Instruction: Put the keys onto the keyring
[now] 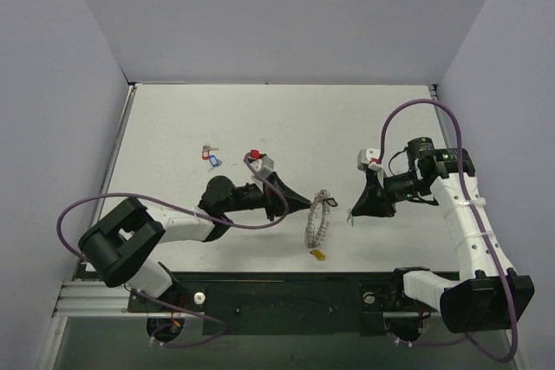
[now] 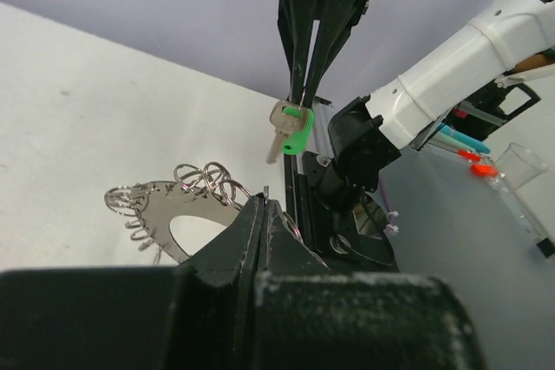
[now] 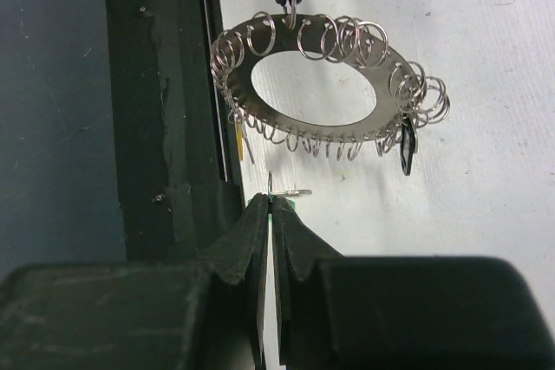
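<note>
Beneath the keyring (image 1: 316, 224), the tabletop (image 1: 260, 119) is carrying the red and blue keys.

Just left of the keyring, the left hand (image 1: 303, 204) is pinching one small loop on the rim, fingers fully closed, and holding the ring up on edge.

Just right of the keyring, the right hand (image 1: 354, 212) is gripping the green key (image 2: 290, 132) by its head end, fingers fully closed.

The keyring itself is standing on edge, long axis running near to far in the top view, flat face facing the right hand.

Progress, as judged:
- A black tag (image 3: 408, 146) and a yellow tag (image 3: 238, 140) are already hanging from the keyring.
- The green key is hanging blade-down, apart from the loops, awaiting threading.
- The red and blue keys (image 1: 211, 157) are lying well left of the keyring, untouched.
</note>
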Tool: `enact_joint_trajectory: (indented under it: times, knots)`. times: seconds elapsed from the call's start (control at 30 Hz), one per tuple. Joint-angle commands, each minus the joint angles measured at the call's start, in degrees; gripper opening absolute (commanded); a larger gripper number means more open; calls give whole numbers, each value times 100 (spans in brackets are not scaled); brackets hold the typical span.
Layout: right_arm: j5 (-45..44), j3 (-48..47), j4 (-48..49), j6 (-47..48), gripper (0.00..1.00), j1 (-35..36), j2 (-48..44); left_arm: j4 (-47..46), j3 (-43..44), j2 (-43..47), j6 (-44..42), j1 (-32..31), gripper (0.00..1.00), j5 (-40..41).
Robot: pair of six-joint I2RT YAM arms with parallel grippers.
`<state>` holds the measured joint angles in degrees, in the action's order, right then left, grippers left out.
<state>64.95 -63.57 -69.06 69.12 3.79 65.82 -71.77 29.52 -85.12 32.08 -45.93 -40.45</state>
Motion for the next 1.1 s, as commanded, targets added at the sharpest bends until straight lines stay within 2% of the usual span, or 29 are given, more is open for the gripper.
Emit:
enact_joint_trajectory:
  times: [0.0, 0.67, 0.83, 1.07]
  knots:
    - [343, 82, -363, 303, 0, -124, -96, -2228, 457, -206, 913, 23, 0, 36]
    - [352, 99, -477, 418, 0, -256, -87, -2228, 863, 145, 1152, -91, 0, 133]
    - [361, 91, -495, 427, 0, -282, -96, -2228, 1161, 162, 2030, 14, 0, 388]
    - [378, 99, -503, 435, 0, -335, -131, -2219, 1206, 479, 2189, 40, 0, 757]
